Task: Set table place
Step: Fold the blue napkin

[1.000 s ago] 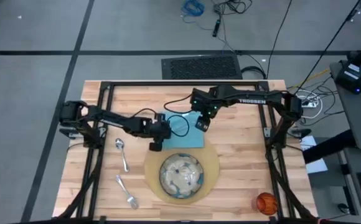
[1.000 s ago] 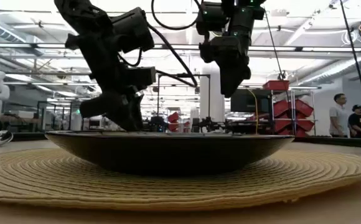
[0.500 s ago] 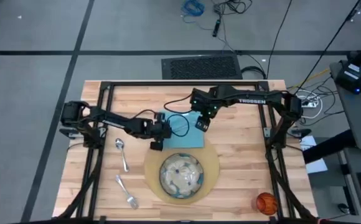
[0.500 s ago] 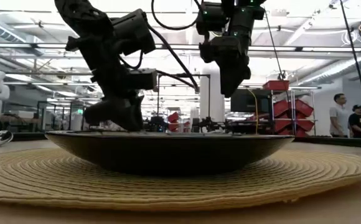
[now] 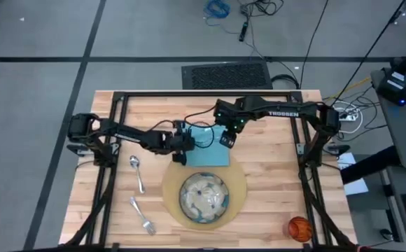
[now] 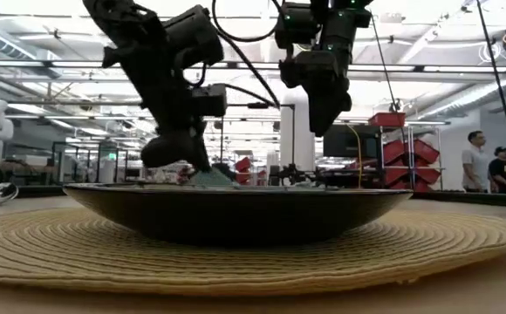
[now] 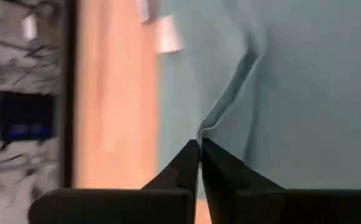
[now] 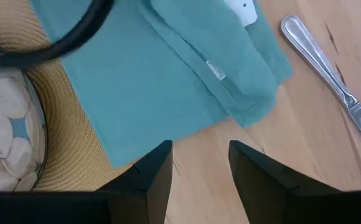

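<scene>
Currently the left gripper [image 5: 180, 147] is pinched closed on a raised fold of the teal napkin [image 5: 206, 145], as the left wrist view confirms: both fingers [image 7: 190, 163] meet on a ridge of cloth. Compared with 1 second ago, this gripper has moved from the napkin's left edge inward over the cloth, and in the low view it has shifted toward the centre, with a peak of teal fabric now showing just beneath it above the dish rim. This indicates that the napkin has been seized and is beginning to lift or drag; judged from that, the step in hand is repositioning the napkin. The right gripper [image 5: 227, 138] hovers over the napkin's far right corner with its fingers apart, holding nothing, position unchanged over the interval. The napkin lies on the tabletop [image 5: 273, 175] behind the dish [image 5: 203, 196], its near edge overlapping the round placemat [image 5: 236, 190]. The dish sits centred on the placemat. The spoon [image 5: 138, 172] and fork [image 5: 141, 215] lie on the tabletop left of the placemat; the knife [image 8: 330, 81] lies just beside the napkin, seen only in the right wrist view. The orange cup [image 5: 300, 228] stands at the near right corner, well apart from the setting. Napkin, cutlery and cup appear not yet placed.
</scene>
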Controlling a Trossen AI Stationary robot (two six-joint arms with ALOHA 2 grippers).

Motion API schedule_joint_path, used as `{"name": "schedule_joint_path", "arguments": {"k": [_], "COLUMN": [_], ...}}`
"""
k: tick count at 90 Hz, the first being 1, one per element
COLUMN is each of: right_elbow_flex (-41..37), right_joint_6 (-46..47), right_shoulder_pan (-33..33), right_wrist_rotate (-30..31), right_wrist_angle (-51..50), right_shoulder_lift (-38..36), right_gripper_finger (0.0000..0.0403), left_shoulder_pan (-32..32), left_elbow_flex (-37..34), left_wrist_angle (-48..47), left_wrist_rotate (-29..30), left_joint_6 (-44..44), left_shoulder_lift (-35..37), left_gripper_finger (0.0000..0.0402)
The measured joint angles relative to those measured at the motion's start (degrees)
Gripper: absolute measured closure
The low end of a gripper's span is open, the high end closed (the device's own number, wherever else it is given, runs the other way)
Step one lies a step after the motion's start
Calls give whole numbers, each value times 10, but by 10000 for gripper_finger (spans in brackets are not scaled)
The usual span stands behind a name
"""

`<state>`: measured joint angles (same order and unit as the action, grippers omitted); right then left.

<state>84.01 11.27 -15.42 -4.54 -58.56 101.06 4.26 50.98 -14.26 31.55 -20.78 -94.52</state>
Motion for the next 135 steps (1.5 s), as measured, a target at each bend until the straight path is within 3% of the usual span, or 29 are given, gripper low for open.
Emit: {"name": "schedule_joint_path", "arguments": {"k": [15, 38, 90, 116, 135], "right_elbow_flex": [0, 0, 0, 0, 0], "right_joint_6": [0, 0, 5, 9, 6], "right_shoulder_pan": [4, 18, 41, 43, 52], "right_wrist_rotate": [0, 0, -3, -3, -3], "right_wrist_angle": [-13, -13, -13, -17, -17], "right_shoulder_lift": [0, 0, 0, 0, 0], "right_gripper_finger": [255, 255, 255, 255, 255], "left_shoulder_pan": [49, 107, 126, 157, 164], "left_elbow_flex": [1, 1, 1, 1, 0], "left_wrist_angle": [-2, -1, 0, 7, 6], "left_wrist_rotate": [-14, -83, -131, -94, -97], "left_joint_6": [-6, -6, -6, -5, 44], "left_shoulder_lift": [0, 0, 0, -2, -3], "left_gripper_finger": [401, 401, 399, 322, 274]}}
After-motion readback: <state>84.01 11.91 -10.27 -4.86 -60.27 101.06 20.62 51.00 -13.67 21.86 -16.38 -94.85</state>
